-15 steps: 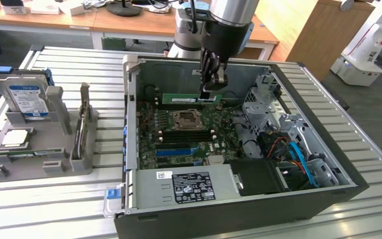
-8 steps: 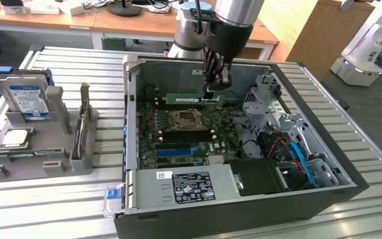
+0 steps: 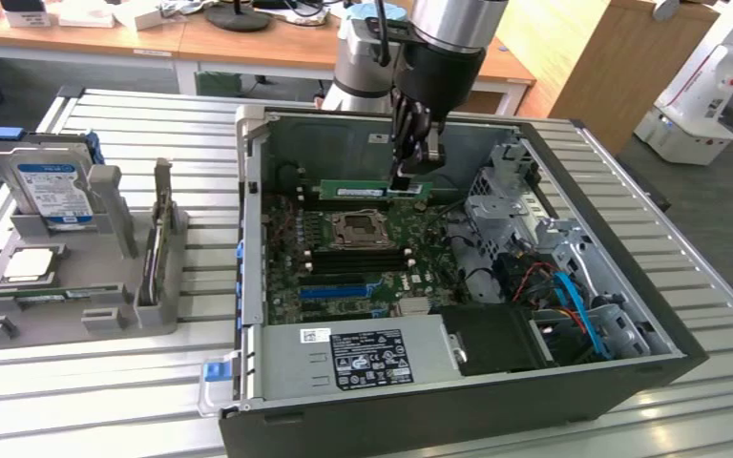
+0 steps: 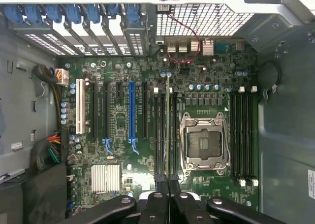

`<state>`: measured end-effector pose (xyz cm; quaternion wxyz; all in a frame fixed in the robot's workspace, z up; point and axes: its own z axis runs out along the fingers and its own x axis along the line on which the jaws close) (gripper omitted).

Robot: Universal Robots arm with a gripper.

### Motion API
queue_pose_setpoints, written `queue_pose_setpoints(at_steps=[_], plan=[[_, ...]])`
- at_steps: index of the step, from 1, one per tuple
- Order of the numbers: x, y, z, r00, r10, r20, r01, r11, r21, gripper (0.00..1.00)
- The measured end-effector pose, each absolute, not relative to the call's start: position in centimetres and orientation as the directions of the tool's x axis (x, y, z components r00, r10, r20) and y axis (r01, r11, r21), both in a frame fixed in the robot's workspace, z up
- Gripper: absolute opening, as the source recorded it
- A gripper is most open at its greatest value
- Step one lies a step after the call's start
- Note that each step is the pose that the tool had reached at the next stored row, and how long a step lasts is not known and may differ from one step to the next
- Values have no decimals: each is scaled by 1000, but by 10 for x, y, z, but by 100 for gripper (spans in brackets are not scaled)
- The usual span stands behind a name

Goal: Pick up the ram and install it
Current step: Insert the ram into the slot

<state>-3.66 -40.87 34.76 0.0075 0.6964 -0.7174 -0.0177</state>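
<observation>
Plainly, the black two-finger gripper is pinched almost fully closed on the long, thin green ram stick with its white label, gripping it at the end toward the exterior view's right. From there the stick's long axis runs level toward the exterior view's left, above the memory slots in the open black computer case, on the near side of the square silver CPU socket. From the wrist, the ram appears edge-on, a thin line aligned with the black memory slots beside the socket. It is not seated but held above them.
</observation>
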Motion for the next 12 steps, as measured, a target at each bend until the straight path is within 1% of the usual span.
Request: queue_pose_setpoints(at_steps=[8,9,12], plan=[[-37,-409,340,-30,-999,-14,-999,30,36,12],[-37,-409,330,-30,-999,-14,-999,30,36,12],[-37,-409,330,-30,-999,-14,-999,30,36,12]])
